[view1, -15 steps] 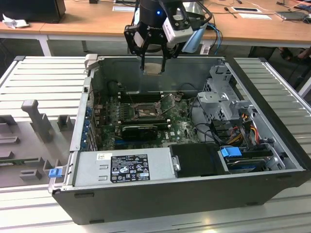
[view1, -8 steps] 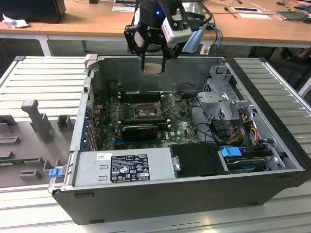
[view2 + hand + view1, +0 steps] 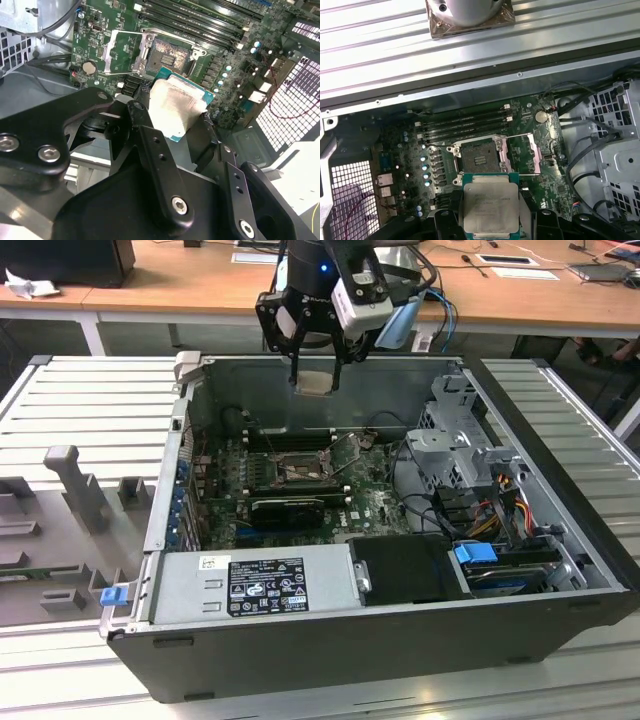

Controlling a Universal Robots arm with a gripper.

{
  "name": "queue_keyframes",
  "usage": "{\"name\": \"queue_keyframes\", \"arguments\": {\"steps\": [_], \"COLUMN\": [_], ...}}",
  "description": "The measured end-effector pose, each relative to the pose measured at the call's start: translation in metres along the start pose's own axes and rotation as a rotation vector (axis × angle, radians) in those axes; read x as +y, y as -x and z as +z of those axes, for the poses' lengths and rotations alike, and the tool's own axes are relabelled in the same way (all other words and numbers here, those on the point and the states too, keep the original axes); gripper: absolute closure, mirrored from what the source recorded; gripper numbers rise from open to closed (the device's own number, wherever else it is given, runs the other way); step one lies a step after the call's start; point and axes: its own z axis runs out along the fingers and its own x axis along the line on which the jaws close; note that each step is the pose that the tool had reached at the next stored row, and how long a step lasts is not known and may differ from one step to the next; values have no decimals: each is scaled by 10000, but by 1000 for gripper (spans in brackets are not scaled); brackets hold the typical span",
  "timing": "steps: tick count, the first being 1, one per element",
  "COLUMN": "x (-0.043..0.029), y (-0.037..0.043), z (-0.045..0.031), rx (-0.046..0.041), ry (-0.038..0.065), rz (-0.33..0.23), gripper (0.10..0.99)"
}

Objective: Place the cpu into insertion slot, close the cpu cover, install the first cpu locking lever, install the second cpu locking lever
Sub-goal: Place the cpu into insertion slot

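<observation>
My gripper [image 3: 315, 368] hangs above the open computer case, shut on the cpu [image 3: 315, 383], a flat square chip with a dull silver face. In both wrist views the cpu [image 3: 490, 206] [image 3: 175, 106] sits between my black fingers [image 3: 446, 220], held well above the green board. The insertion slot [image 3: 476, 157] [image 3: 168, 53] lies open and dark below and a little ahead of the chip. Its cpu cover [image 3: 522, 154] [image 3: 120, 50] is swung open beside the socket. In the exterior view the insertion slot [image 3: 290, 468] is in the middle of the board.
Long black memory slots [image 3: 465, 122] run beside the socket. A long black card [image 3: 290, 508], a grey power supply [image 3: 260, 585] and a metal drive cage [image 3: 460, 430] with cables crowd the case. A ridged grey table [image 3: 70, 420] with fixtures surrounds it.
</observation>
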Motion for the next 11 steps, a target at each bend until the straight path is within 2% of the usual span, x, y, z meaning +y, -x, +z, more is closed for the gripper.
{"name": "queue_keyframes", "arguments": {"steps": [11], "x": [-1], "y": [0], "z": [9], "rx": [-15], "ry": [1], "rz": [173], "gripper": [553]}}
